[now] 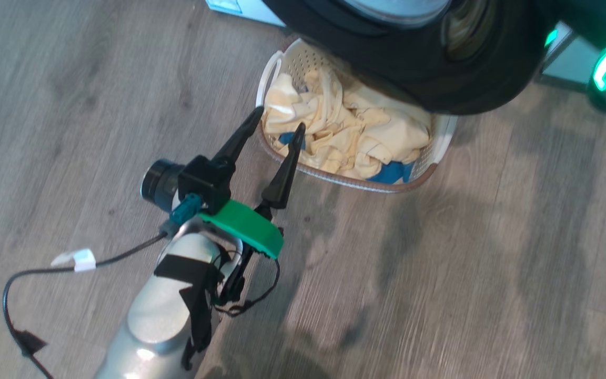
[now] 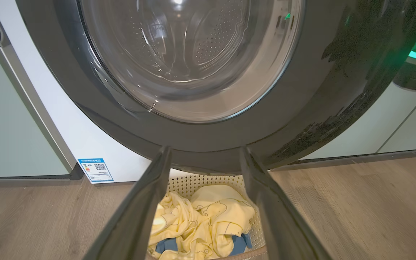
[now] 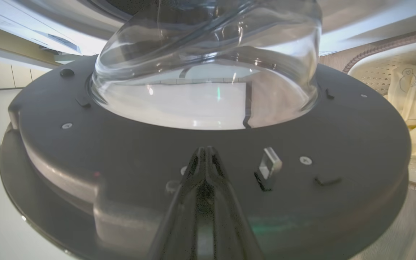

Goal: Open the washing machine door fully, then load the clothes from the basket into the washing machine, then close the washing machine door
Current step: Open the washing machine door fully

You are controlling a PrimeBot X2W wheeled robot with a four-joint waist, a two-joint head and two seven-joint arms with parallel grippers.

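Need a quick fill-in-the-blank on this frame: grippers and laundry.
The left gripper, pointing at the basket, has its jaws ____.
The right gripper, facing the washing machine door, is ____.
The clothes in the basket are mostly pale ____.
Missing: open; shut; yellow.

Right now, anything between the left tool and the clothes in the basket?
Nothing visible. The open left tool hovers at the near rim of the basket, with the clothes exposed just beyond its tips. The washing machine door overhangs only the basket's far side.
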